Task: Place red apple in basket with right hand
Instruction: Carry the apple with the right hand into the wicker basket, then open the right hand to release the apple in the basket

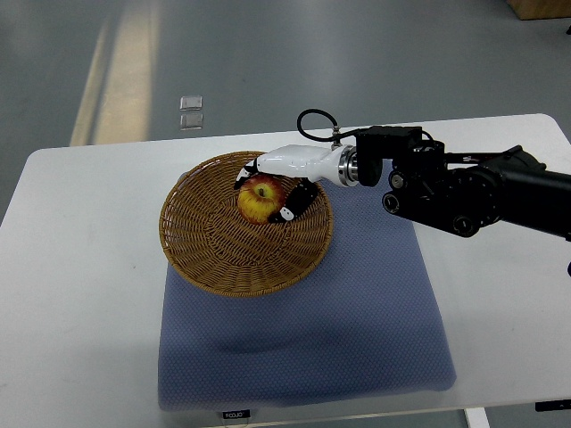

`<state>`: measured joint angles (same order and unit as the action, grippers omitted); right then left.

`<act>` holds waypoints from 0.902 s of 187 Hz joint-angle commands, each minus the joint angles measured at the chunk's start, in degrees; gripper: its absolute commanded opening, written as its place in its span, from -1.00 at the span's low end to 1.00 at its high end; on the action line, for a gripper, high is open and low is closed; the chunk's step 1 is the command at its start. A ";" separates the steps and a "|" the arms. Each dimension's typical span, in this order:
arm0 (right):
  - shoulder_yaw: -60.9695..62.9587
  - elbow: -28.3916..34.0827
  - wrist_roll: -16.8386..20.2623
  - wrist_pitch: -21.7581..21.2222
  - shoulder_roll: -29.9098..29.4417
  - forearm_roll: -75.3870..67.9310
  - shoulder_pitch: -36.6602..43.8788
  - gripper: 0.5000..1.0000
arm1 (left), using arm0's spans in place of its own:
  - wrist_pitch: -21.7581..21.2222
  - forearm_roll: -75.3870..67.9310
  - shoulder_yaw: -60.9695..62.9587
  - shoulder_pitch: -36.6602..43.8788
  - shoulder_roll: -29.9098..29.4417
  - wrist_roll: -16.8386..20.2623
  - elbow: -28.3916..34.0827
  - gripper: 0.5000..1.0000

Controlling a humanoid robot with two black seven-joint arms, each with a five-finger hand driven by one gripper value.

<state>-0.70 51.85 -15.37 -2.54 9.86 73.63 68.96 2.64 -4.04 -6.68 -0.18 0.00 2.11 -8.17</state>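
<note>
Right robot hand point(284, 178): white, reaching in from the picture's right on a black arm point(473, 192); it hangs over the far right part of the basket, fingers curled around the apple.
Grip: black-tipped fingers point(287, 212) wrap the apple's right side, others touch its top left; the robot hand has hold of the fruit.
Red apple point(257, 201): red and yellow, inside the basket's bowl, right of its centre; whether it rests on the weave or hangs just above it cannot be told.
Basket point(214, 245): round, shallow, woven wicker, lying partly on the mat's far left corner and partly on the bare surface.
Mat point(357, 312): blue-grey, rectangular, near the front edge of the surface.
Surface point(80, 294): white, with rounded corners.
Left arm: not seen.
</note>
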 commanded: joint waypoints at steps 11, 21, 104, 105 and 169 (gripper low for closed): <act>0.09 0.01 -0.01 1.74 -0.98 -0.15 -1.72 -0.06 | 0.00 0.00 0.00 0.00 0.00 0.09 0.00 1.00; 0.09 0.01 -0.01 2.01 -1.42 -0.06 -2.08 -0.03 | 0.00 0.00 0.00 0.00 0.00 0.09 0.00 1.00; 0.09 0.01 -0.01 4.29 -2.92 -0.41 -3.04 0.43 | 0.00 0.00 0.00 0.00 0.00 0.00 0.00 1.00; 0.09 0.01 -0.01 4.29 -2.83 -0.41 -3.04 0.43 | 0.00 0.00 0.00 0.00 0.00 0.00 0.00 1.00; 0.09 0.09 -0.10 4.29 -2.65 -0.50 -3.22 0.44 | 0.00 0.00 0.00 0.00 0.00 0.00 0.00 1.00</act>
<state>-0.61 51.99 -15.43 1.75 7.05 73.13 65.67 2.64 -4.04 -6.68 -0.18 0.00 2.13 -8.17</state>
